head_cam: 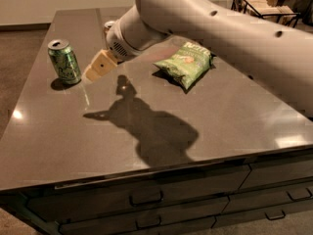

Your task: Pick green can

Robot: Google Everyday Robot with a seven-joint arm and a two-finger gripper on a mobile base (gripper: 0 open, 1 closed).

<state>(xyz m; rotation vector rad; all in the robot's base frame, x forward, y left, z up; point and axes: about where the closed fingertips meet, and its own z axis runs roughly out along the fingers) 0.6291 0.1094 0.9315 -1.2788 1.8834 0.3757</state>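
Note:
The green can (64, 61) stands upright near the left edge of the dark countertop (220, 116). It is shiny green with pale markings and a silver top. My gripper (99, 66) hangs over the counter just to the right of the can, its beige fingertip close to the can but apart from it. The big white arm reaches in from the upper right and hides most of the orange-brown can (108, 25) behind it.
A flat green chip bag (186, 62) lies right of centre on the counter. Drawers with handles (145, 199) run along the counter's front. A dark rack (259, 4) stands at the back right.

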